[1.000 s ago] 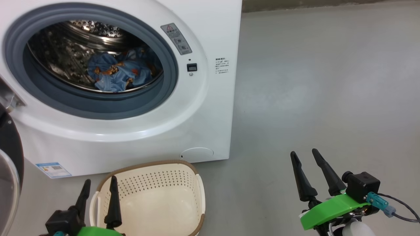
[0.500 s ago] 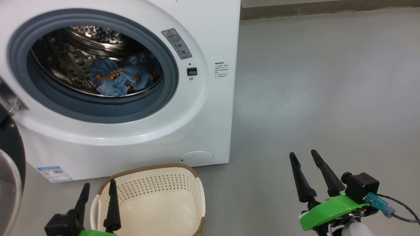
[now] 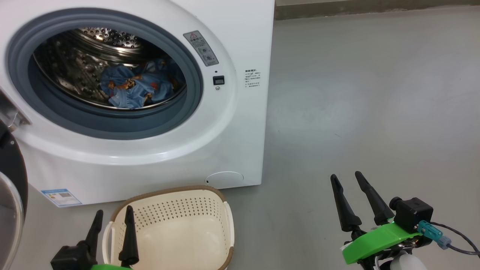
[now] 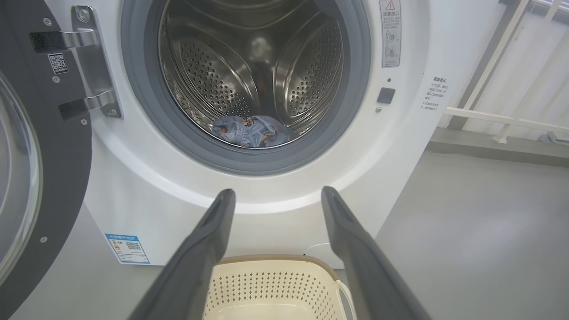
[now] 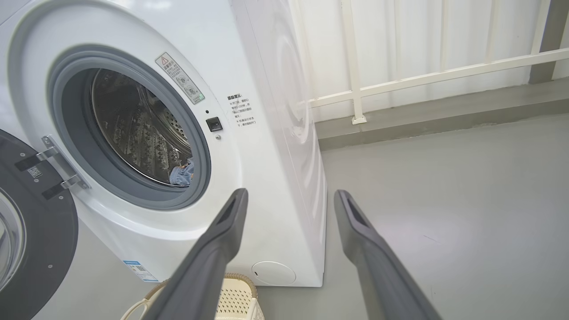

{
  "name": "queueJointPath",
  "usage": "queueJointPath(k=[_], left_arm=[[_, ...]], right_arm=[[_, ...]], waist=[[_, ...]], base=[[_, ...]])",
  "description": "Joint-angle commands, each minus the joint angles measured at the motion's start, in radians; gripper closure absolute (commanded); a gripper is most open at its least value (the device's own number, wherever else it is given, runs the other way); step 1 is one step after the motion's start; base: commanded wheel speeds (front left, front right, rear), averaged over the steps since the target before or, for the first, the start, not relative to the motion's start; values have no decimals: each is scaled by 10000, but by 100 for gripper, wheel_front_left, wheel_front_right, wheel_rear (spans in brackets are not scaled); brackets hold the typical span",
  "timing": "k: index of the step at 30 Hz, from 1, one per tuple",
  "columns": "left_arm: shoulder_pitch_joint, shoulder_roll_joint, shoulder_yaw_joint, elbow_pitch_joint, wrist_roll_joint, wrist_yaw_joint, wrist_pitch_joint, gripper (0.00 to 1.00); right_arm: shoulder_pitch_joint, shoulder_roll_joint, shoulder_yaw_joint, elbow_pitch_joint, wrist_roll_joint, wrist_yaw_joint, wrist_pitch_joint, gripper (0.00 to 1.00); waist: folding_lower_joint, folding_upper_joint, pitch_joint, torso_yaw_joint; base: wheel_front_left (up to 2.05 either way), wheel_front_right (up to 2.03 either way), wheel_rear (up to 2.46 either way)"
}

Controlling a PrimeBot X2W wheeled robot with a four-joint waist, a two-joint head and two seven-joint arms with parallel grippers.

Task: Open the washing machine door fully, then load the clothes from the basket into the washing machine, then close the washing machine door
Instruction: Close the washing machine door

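Inside the washing machine [image 3: 240, 142], the clothes [image 3: 133, 89] lie bundled.

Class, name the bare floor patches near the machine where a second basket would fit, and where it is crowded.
Free: the wide floor right of the washing machine, down to the right gripper. Narrow: the strip between the basket and the machine's front. Crowded: lower left, where the open washing machine door, basket and left gripper sit close.

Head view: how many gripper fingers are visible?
4. Two left fingers at the lower left, by the left rim of the basket; two right fingers at the lower right, over bare floor.
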Motion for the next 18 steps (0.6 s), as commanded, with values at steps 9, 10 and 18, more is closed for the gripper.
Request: queueJointPath(k=[9, 10, 18], left_arm=[[-232, 59, 198, -323, -3, 69, -65, 0], [-232, 59, 188, -321, -7, 69, -65, 0], [-279, 59, 164, -288, -75, 133, -65, 0]], right_arm=[[-82, 19, 288, -161, 61, 16, -49, 0], [-90, 19, 289, -149, 62, 16, -49, 0], [-139, 19, 316, -106, 59, 16, -49, 0]], waist=[[0, -1, -45, 29], [0, -1, -58, 33], [0, -1, -70, 36]], base=[[0, 0, 0], [0, 0, 0], [0, 0, 0]])
